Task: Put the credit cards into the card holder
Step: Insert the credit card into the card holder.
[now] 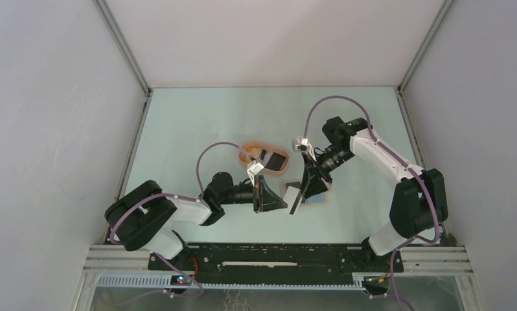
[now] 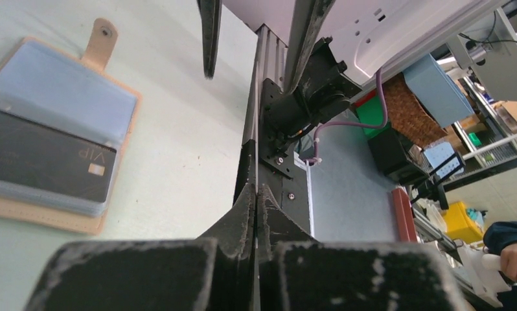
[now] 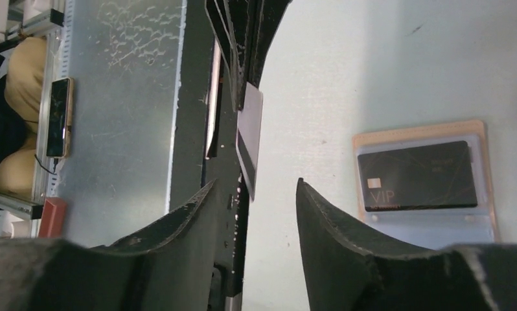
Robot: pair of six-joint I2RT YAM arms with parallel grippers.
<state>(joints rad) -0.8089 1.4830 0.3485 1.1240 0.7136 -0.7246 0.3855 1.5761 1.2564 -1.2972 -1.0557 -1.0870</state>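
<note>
Credit cards sit in three places on my screens. One black card is tucked into a clear sleeve of the card holder, and I can read "VIP" in pale letters near its chip; the rest of the print on it is too faint to make out. That holder lies open and flat on the table, tan border showing around the bluish sleeves, its strap with the snap stud pointing away from the fold. In the top view it lies near the middle of the table, just under the right gripper. A white and grey card with a dark stripe hangs in the air beside the holder, standing on edge and clear of the table. The left gripper has its fingers pressed together on that card's far end. My right gripper's jaws stand apart on either side of the card's free end, and I see a gap on both sides, so it has no hold on it. Beyond both grippers, the peach tray holds a dark card and an orange card, close to the holder.
</note>
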